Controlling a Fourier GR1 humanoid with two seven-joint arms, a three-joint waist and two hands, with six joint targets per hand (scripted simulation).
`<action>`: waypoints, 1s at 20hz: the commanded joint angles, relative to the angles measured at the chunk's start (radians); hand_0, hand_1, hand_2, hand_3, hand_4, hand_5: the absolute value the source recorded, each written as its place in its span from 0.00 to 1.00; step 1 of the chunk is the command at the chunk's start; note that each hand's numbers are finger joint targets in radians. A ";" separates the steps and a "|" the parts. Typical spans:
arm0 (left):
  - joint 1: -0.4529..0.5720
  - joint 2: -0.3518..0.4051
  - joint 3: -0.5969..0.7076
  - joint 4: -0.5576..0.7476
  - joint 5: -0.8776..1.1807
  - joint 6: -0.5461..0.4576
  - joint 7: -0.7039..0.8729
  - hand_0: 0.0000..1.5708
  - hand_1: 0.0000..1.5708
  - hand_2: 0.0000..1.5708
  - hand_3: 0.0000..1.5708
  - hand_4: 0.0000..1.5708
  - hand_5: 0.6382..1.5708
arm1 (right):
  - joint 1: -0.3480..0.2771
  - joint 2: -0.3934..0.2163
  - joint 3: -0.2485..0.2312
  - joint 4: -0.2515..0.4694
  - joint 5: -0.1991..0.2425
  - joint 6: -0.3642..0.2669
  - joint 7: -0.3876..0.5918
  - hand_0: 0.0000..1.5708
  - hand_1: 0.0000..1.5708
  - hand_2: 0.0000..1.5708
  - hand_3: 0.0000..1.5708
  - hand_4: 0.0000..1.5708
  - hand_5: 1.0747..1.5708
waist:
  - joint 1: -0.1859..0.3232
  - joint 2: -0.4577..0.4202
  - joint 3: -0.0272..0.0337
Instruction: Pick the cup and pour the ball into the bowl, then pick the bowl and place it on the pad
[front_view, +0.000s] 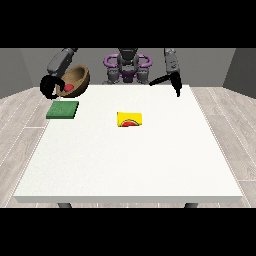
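A brown wooden bowl (76, 79) hangs tilted in the air above the table's far left corner, its mouth turned towards the camera, with a red ball (67, 87) inside it. The hand at the view's left (49, 86) has its black fingers curled round the bowl's lower rim. Just below and in front lies the green pad (63, 110), flat on the table. A yellow cup (129, 119) lies on its side near the table's middle, showing a red watermelon slice printed on it. The hand at the view's right (176, 88) hangs over the far right part of the table with its fingers pointing down, holding nothing.
The white table (130, 165) stretches wide towards the camera in front of the cup and pad. The robot's torso (127, 67) stands behind the far edge.
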 joint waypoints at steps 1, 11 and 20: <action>0.000 -0.054 -0.053 -0.058 -0.041 0.059 -0.035 0.00 0.00 0.00 0.00 0.00 0.99 | 0.000 -0.106 -0.078 0.066 -0.056 0.100 -0.052 1.00 1.00 1.00 1.00 0.68 0.98 | 0.027 0.082 0.0010; -0.053 -0.034 -0.071 -0.226 -0.070 0.095 -0.012 0.00 0.00 0.00 0.00 0.00 0.99 | -0.036 -0.269 -0.123 0.171 -0.025 0.163 -0.262 1.00 1.00 1.00 0.00 0.66 0.99 | 0.051 0.296 0.0015; -0.022 -0.020 -0.116 -0.497 -0.096 0.076 0.168 0.00 0.00 0.00 0.00 0.00 0.99 | -0.072 -0.321 -0.123 0.273 0.010 0.206 -0.382 1.00 1.00 1.00 0.28 0.66 1.00 | 0.041 0.362 0.0027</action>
